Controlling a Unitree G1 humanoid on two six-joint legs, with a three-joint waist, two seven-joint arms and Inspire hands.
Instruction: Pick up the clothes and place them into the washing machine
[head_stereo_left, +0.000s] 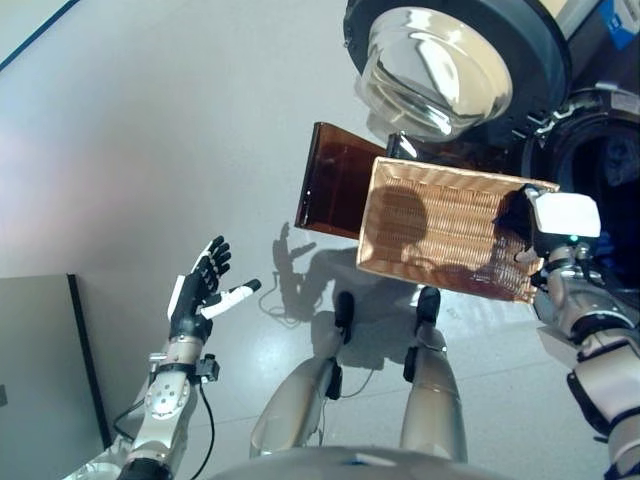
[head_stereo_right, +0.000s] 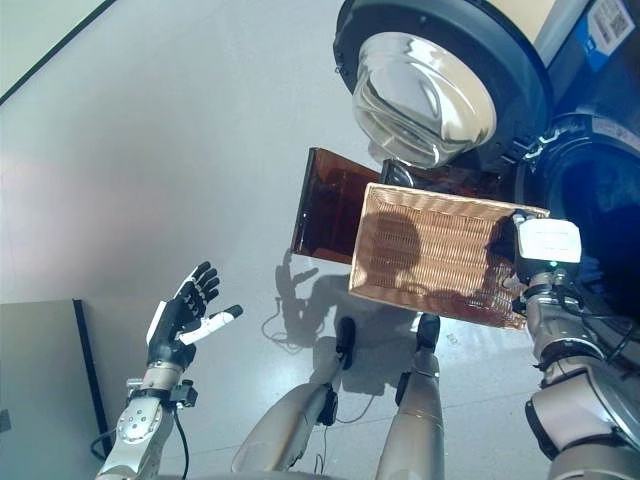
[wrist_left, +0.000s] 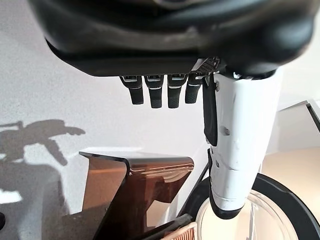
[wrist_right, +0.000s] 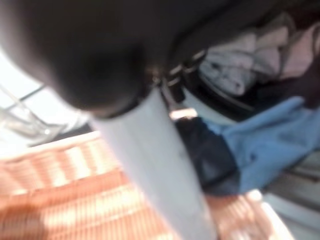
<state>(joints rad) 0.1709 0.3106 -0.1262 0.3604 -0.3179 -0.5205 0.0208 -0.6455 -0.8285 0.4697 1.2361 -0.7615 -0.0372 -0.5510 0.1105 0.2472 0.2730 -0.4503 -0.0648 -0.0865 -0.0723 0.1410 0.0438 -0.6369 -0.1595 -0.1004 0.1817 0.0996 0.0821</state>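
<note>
At the washing machine (head_stereo_left: 590, 150), right hand (head_stereo_left: 560, 225) fingers spread open at wicker basket (head_stereo_left: 440, 225); left hand (head_stereo_left: 197, 290) fingers released.

Right hand (head_stereo_left: 560, 225) fingers over basket (head_stereo_left: 440, 225), drum (head_stereo_left: 610, 170) cut off by edge, clothes (wrist_right: 260, 145) blurred

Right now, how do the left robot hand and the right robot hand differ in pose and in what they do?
The left robot hand is raised over the floor with straight, spread fingers and holds nothing, while the right robot hand is open over the edge of the woven basket. The left robot hand is far from the washing machine, while the right robot hand reaches into the basket at its open door. Both are dark with a white thumb cover.
</note>
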